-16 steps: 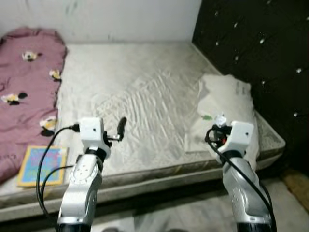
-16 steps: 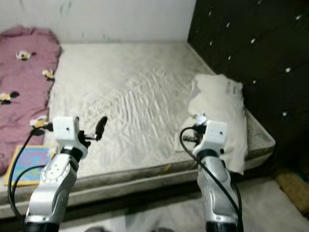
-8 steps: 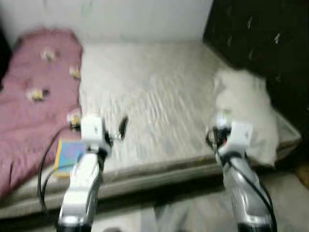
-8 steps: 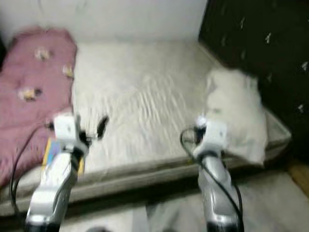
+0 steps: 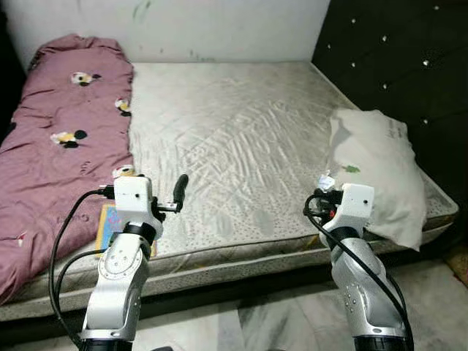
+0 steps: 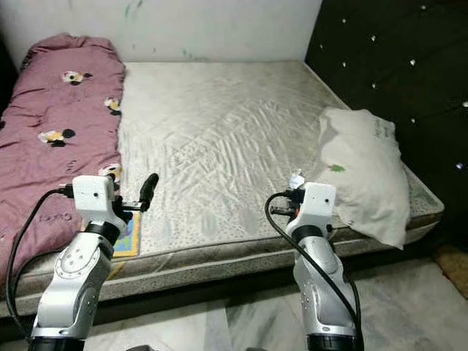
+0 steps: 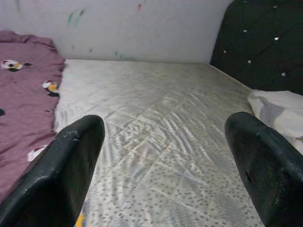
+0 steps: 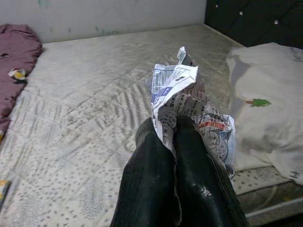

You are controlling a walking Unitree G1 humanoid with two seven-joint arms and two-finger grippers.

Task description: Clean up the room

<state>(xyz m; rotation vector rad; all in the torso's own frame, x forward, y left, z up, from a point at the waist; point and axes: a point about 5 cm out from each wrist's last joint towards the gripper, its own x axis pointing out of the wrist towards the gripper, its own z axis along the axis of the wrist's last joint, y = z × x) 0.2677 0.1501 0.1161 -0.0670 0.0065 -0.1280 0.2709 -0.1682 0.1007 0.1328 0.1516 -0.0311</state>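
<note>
My right gripper (image 8: 173,130) is shut on a crumpled piece of printed paper (image 8: 182,94), held above the near edge of the bed; the paper (image 5: 325,181) peeks out above the right wrist. The left gripper (image 7: 161,156) is open with nothing between its black fingers (image 5: 180,187), raised over the near left part of the mattress (image 5: 234,131). A colourful book (image 6: 129,235) lies on the mattress edge beside the left arm, partly hidden by it.
A maroon blanket (image 5: 58,139) with cartoon prints covers the bed's left side. A white pillow (image 5: 376,172) lies at the right by the black tufted headboard (image 5: 409,66). Marble floor (image 5: 278,325) runs along the bed's near edge.
The camera has swung left and back, so the blanket shows more fully and the book sits closer to the left arm. Both arms keep the same pose; the paper stays in the right gripper.
</note>
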